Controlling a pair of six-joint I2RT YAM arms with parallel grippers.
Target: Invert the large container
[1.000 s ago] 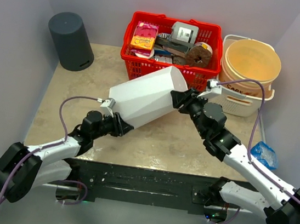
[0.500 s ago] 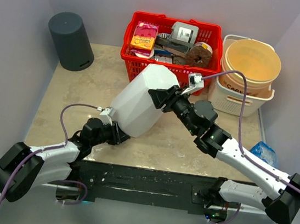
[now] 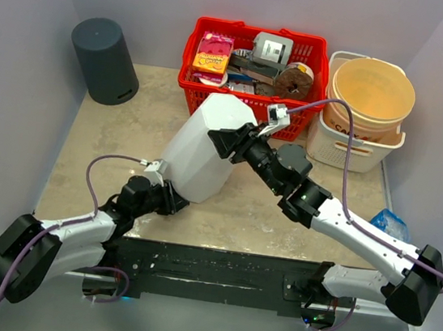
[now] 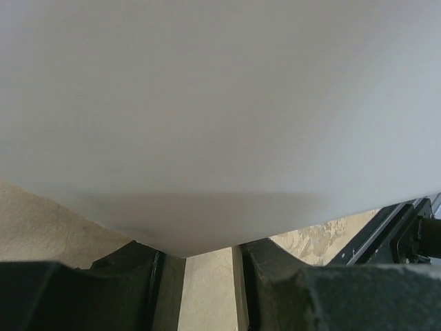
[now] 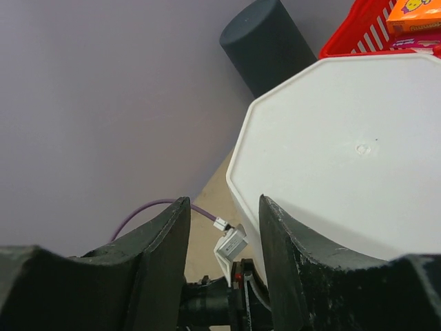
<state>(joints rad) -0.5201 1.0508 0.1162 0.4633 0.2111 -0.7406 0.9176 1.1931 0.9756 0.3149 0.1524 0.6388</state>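
Tilted further upright, large container [image 3: 204, 143] has left fingers [image 4: 124, 279] touching its rim, right fingers [image 5: 293, 276] spread.

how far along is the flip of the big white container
Mostly done: the white container stands nearly on end, its flat closed base facing upward. In hand: it leans, with the right gripper at its top edge and the left gripper at its lower rim, which looks raised off the table. Left: settle it mouth-down, flat, then release.
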